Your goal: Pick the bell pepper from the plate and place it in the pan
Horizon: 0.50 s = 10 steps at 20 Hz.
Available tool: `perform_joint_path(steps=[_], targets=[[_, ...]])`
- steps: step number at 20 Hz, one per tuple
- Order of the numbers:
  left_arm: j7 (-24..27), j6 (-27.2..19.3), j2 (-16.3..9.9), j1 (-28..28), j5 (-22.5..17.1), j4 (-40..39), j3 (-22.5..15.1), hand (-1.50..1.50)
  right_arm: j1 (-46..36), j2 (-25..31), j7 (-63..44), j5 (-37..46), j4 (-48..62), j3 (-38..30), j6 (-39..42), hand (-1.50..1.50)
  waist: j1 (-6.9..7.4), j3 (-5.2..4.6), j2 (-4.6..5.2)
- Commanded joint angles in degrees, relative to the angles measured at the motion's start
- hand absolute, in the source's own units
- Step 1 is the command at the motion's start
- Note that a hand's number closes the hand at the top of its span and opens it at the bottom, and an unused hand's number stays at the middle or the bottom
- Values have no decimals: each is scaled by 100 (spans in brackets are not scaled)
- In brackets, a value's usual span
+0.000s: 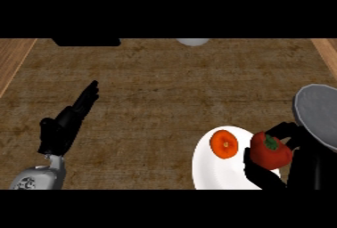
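Kitchen: you face a brown mottled counter (171, 89) with wooden edging (13, 58), bearing a white plate (217, 171), a grey pan (319, 113), and produce.

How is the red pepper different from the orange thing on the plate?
The bell pepper is red with a green stem; the orange slice is orange and flat. The right robot hand curls round the pepper; the slice lies untouched on the white plate. Both are over the plate.
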<state>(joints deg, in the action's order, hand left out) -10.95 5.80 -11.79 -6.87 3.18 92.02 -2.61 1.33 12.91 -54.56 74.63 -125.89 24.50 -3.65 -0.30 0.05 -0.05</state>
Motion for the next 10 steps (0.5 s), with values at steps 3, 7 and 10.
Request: perform_joint_path(steps=[3,7,10], targets=[[-363,19,40,-307,-124,60,163,0,179,271,1049,-1223,945,-1460,-1281,150,27,3,16],[-199,19,111,-96,55,47,19,0,-391,633,1757,-1901,1902,-2374,-1426,150,58,0,17],[-209,69,83,-114,70,199,-6,0,-557,866,2244,-2094,2852,-2898,-1846,150,77,3,19]])
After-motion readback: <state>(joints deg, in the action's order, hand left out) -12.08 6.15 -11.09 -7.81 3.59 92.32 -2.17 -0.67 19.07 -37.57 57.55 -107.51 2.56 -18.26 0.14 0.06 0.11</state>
